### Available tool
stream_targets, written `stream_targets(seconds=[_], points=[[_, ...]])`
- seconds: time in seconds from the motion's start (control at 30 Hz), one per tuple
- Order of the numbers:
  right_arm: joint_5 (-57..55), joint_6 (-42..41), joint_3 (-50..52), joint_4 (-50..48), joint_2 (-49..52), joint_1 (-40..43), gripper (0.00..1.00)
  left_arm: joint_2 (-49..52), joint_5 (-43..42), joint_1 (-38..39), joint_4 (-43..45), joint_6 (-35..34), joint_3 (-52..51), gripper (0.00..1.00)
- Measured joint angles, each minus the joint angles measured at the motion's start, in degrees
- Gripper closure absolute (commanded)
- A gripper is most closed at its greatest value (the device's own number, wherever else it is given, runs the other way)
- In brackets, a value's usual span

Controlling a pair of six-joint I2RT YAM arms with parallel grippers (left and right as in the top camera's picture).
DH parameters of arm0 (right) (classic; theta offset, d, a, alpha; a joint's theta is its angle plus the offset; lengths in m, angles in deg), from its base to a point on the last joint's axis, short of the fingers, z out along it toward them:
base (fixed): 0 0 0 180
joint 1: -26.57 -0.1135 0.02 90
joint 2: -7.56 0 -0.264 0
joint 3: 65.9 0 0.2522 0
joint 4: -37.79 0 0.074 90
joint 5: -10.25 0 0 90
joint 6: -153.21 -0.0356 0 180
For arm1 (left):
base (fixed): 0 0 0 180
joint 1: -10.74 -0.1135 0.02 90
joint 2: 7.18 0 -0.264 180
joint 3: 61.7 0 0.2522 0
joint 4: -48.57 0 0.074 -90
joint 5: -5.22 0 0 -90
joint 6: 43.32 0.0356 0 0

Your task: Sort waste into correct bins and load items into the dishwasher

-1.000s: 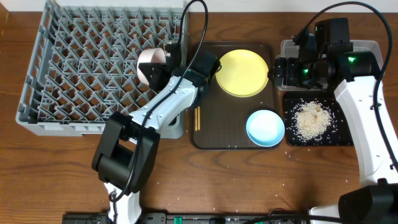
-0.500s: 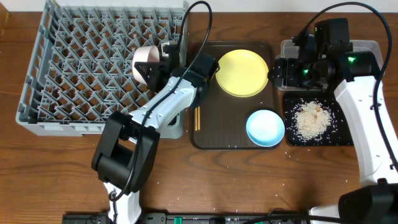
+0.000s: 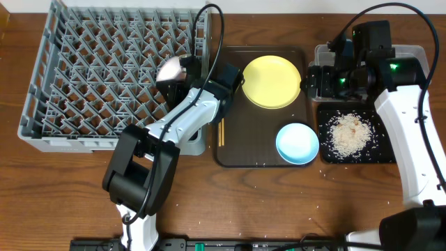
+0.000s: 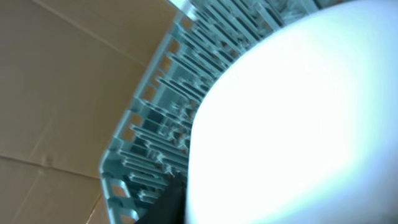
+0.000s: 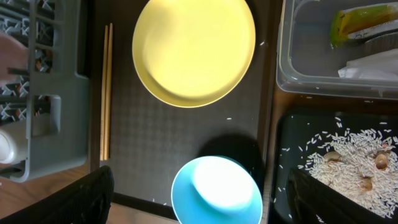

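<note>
My left gripper (image 3: 180, 70) is opening to let go of the white bowl (image 3: 169, 72), tilted over the right side of the grey dish rack (image 3: 104, 77). In the left wrist view the bowl (image 4: 298, 124) fills most of the frame, with the rack (image 4: 155, 124) behind it. My right gripper (image 3: 317, 80) is open and empty, high above the tray's right edge. Below it lie the yellow plate (image 5: 194, 50), light blue bowl (image 5: 217, 190) and chopsticks (image 5: 107, 90). The clear tub (image 5: 292, 56) holds the green-and-orange wrapper (image 5: 364, 18) and white paper (image 5: 373, 62). Rice (image 5: 348, 168) lies on the black tray (image 3: 376, 155).
The brown serving tray (image 3: 237, 153) sits between the rack and the bins. A small white cup (image 5: 9, 146) sits in the grey holder at the rack's corner. Loose rice grains are scattered on the tray and table.
My left gripper has turned the white bowl and shifted it slightly over the rack's right side. The right arm has not moved.
</note>
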State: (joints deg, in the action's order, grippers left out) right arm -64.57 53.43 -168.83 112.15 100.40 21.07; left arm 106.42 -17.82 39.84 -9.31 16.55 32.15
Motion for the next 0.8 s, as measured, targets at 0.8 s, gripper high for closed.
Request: stream_targets(seconds=[0.8], points=[[-0.11, -0.04, -0.02, -0.92, 0.0, 0.0, 0.14, -14.78, -49.44, 2.03, -0.5, 6.43, 0.31, 0.3]])
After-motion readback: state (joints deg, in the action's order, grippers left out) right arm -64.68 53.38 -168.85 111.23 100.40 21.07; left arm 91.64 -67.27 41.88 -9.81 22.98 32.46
